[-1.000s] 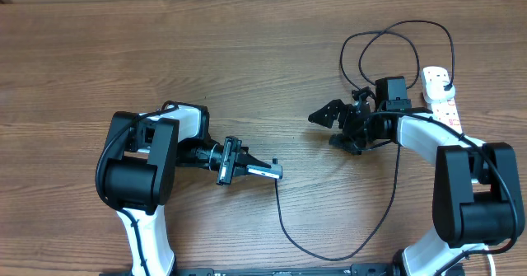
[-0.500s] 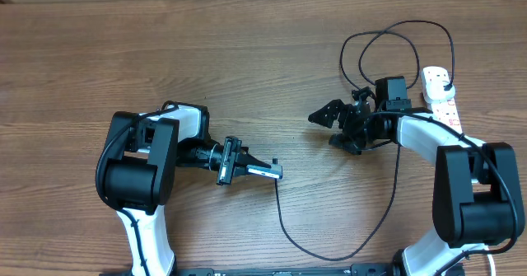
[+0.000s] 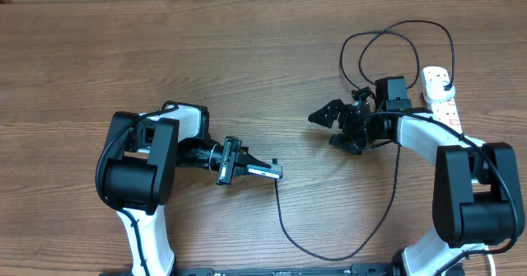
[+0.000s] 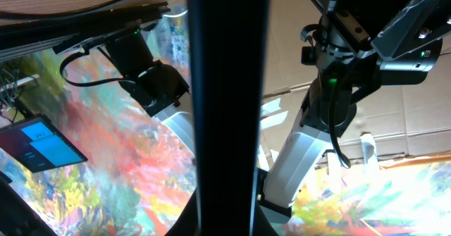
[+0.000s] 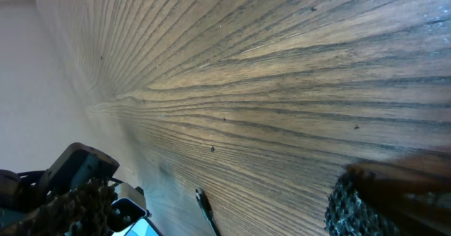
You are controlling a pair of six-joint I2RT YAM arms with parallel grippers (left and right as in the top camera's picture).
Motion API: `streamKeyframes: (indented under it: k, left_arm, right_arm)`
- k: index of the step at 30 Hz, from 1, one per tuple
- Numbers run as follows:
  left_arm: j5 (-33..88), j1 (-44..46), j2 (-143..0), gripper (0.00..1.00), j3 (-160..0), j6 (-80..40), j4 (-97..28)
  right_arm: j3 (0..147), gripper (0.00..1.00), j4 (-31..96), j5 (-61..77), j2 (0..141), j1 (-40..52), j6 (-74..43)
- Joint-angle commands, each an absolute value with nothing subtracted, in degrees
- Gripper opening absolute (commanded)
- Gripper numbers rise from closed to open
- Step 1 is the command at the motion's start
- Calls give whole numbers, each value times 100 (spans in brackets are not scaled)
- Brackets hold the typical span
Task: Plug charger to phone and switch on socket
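Here, left claw (image 3: 254, 166) pinches phone (image 3: 268, 171) edge-on — right claw (image 3: 335, 128) spread wide, well apart.

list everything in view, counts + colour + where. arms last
phone: 1, teal screen with black edge, near centre, held edge-on in the left tool
cable: 1, black, thin, one end at the phone, loops toward the near edge, then up to coils by the socket
socket: 1, white strip, far right, partly under the right arm
table: 1, brown wood
left tool: 1, black, shut on the phone
right tool: 1, black, open, empty, right of centre
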State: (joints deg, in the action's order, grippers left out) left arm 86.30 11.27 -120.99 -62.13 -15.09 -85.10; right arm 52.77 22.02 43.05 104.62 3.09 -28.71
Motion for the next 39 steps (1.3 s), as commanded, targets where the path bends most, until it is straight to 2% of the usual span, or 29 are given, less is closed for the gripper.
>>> streamKeyframes:
  k: [1, 4, 6, 10, 15, 19, 22, 29, 34, 39]
  left_arm:
    - [8705, 1166, -11979, 4, -6250, -1590, -8525]
    - [8707, 1166, -11979, 4, -6252, -1577, -8383]
    - [8707, 1164, -11979, 4, -6252, -1511, -7802]
    - [8711, 1164, -11979, 4, -6252, -1485, -5806]
    - [8921, 1160, -11979, 4, -6252, -2008, -2604]
    - [8449, 1153, -11979, 4, -6252, -1997, -934]
    - [7738, 1149, -11979, 4, -6252, -2386, -478]
    - [7730, 1074, -11979, 6, -6252, -3280, 454]
    - [7592, 816, -11979, 5, -6252, -3380, 827]
    - [7955, 668, -11979, 4, -6250, -2998, 794]
  right_arm:
    - [5111, 100, 2263, 3605, 10652, 287, -2845]
    - [5111, 100, 2263, 3603, 10652, 287, -2842]
    - [5111, 100, 2263, 3605, 10652, 287, -2842]
    - [5111, 100, 2263, 3605, 10652, 287, -2845]
    - [5111, 100, 2263, 3605, 10652, 287, -2842]
    - [5111, 100, 2263, 3605, 10652, 287, -2845]
    - [5111, 100, 2263, 3605, 10652, 287, -2845]
    - [5111, 100, 2263, 3605, 10652, 287, -2845]
    - [5111, 100, 2263, 3603, 10652, 287, -2842]
    - [5111, 100, 2263, 3603, 10652, 287, -2842]
